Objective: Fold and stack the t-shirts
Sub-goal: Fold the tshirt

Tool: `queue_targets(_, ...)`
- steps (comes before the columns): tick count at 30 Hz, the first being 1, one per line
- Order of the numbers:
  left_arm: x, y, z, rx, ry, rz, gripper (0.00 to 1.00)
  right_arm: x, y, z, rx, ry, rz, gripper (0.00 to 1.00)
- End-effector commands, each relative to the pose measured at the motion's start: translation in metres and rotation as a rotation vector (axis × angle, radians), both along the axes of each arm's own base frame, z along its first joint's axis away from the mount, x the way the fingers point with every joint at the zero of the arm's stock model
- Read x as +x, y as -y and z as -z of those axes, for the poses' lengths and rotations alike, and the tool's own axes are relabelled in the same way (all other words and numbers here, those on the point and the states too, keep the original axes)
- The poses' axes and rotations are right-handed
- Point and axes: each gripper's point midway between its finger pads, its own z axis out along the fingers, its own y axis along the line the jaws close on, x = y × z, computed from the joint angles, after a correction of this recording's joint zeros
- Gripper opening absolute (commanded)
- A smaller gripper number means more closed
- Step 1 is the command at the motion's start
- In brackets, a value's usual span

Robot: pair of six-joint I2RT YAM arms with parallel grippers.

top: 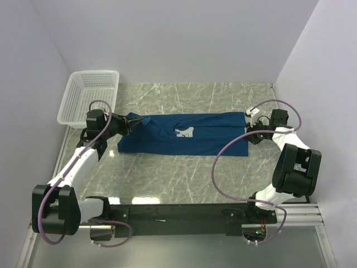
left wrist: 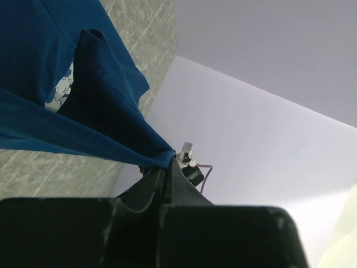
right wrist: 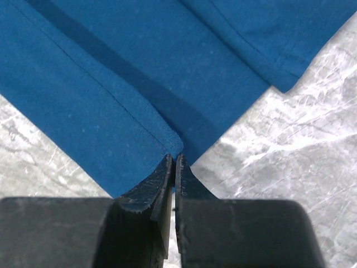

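A dark navy t-shirt lies spread on the marble tabletop, its long axis running left to right between the two arms. The left gripper is clamped on the shirt's left end, holding that corner raised. The right gripper is pinched on the shirt's right edge. With each arm on its own end, the fold probably goes across that axis.

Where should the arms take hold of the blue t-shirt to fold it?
Probably at its two short ends, each arm coming in from its own side. The t-shirt lies as a long band across the table, so end pinches keep it taut. The left gripper and right gripper are shut on those edges.
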Motion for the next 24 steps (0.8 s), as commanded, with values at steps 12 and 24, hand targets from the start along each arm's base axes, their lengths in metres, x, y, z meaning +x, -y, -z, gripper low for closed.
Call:
queue_targets(12, 0.007, -0.006, -0.018, 0.020, 0.092, 0.018, 0.00, 0.045, 0.002, -0.018, -0.051, 0.057, 0.047, 0.00)
queue_targets(24, -0.001, -0.010, -0.016, 0.016, 0.078, 0.002, 0.00, 0.053, -0.002, -0.016, -0.064, 0.049, 0.044, 0.00)
